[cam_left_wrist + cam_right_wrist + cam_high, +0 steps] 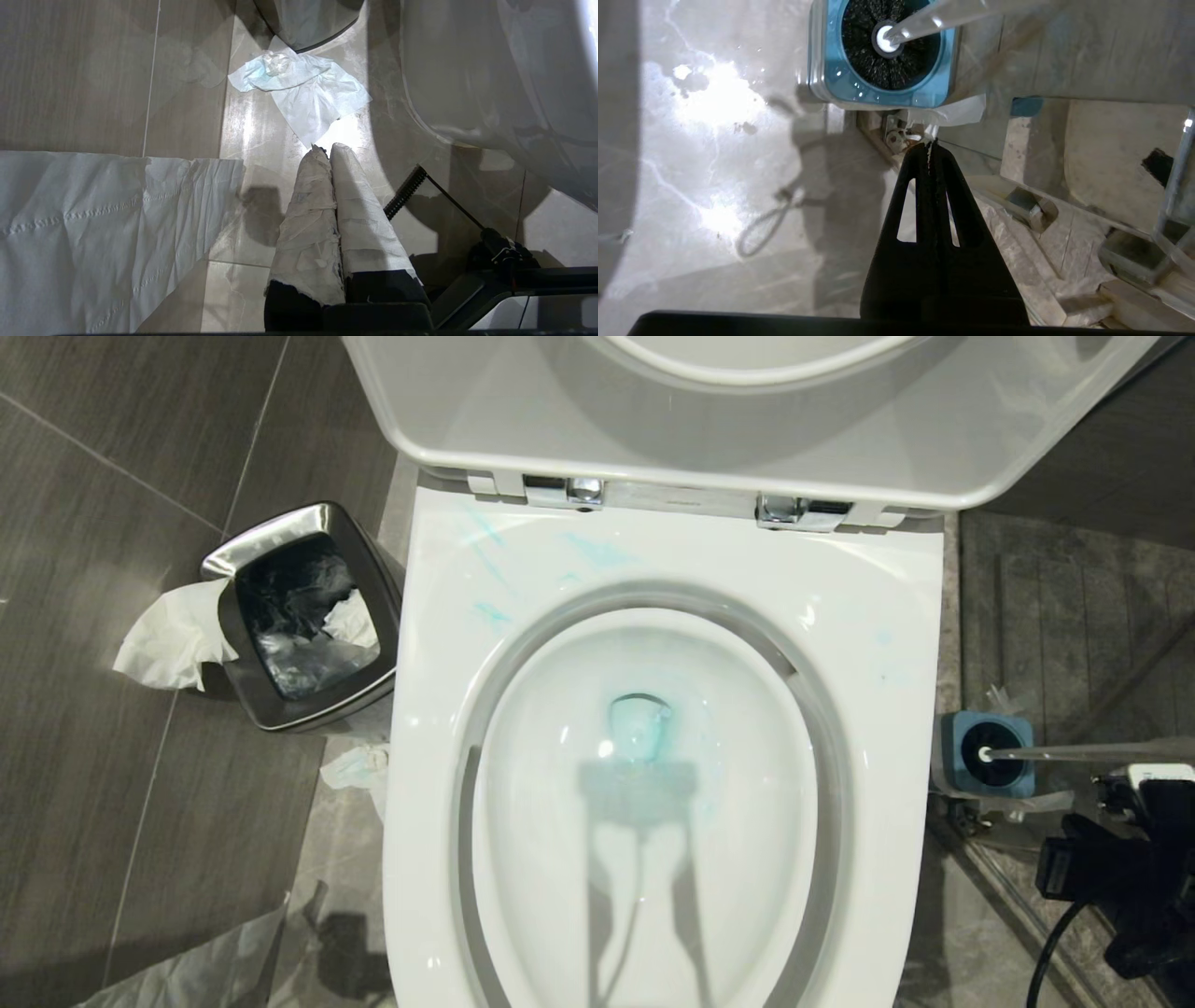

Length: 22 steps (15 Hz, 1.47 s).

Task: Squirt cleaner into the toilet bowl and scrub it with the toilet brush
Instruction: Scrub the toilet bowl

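Observation:
The white toilet bowl [429,709] stands with seat and lid raised. Pale turquoise cleaner [597,553] smears the back of its rim and tints the water [639,723] in the drain. To the bowl's right, on the floor, the toilet brush [1083,751] sits in its blue-topped holder [988,754]. The slim clear handle leans to the right. My right arm [1139,859] hangs just in front of the holder. The right gripper [929,142] is shut and empty, a short way from the holder [840,84] and below the handle [934,18]. My left gripper [327,148], with white-wrapped fingers, is shut over the floor beside the bowl's base [490,70].
A steel waste bin [299,616] with tissue hanging over its edge [173,635] stands left of the bowl. Crumpled tissue [303,88] and a paper sheet [93,224] lie on the floor. A metal door track with brackets [1031,205] runs beside the brush holder.

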### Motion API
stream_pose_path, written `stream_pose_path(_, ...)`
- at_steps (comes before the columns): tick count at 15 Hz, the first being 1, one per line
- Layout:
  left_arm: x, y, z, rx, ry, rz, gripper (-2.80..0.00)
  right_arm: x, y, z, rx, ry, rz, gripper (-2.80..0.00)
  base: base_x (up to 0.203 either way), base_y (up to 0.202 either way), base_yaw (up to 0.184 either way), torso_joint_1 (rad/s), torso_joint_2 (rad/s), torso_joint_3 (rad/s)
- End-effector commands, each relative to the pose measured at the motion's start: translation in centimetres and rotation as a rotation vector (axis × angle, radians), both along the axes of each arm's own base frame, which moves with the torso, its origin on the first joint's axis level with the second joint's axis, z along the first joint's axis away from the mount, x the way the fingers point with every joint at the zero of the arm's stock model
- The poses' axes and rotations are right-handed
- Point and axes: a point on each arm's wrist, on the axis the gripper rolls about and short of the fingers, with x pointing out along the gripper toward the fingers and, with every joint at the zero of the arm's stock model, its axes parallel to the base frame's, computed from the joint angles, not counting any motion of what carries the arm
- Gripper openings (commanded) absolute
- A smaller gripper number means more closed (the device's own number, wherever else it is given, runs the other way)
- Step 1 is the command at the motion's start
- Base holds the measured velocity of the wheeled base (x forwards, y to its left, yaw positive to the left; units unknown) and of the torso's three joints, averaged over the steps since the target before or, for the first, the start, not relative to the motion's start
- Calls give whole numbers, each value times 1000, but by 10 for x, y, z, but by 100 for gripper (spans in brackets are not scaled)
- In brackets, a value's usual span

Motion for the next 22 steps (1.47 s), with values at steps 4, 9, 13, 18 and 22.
stream_pose_path(4, 0, 0, 0, 0, 3, -1, -280, 6, 0, -1, -2, -8, -4, -280, 0, 0, 0, 0, 0, 0)
stream_pose_path(9, 0, 0, 0, 0, 3, 0, -280, 4, 0, 5, -10, -32, -4, 0, 0, 0, 0, 0, 0, 0)
stream_pose_path(13, 0, 0, 0, 0, 3, 0, -280, 9, -1, 12, -12, -75, -7, 0, 0, 0, 0, 0, 0, 0)
stream_pose_path(18, 0, 0, 0, 0, 3, -1, -280, 15, -7, 19, -3, -120, -32, 0, 0, 0, 0, 0, 0, 0)
stream_pose_path(22, 0, 0, 0, 0, 3, -1, -280, 25, -18, 25, 3, -163, 2, 0, 0, 0, 0, 0, 0, 0)
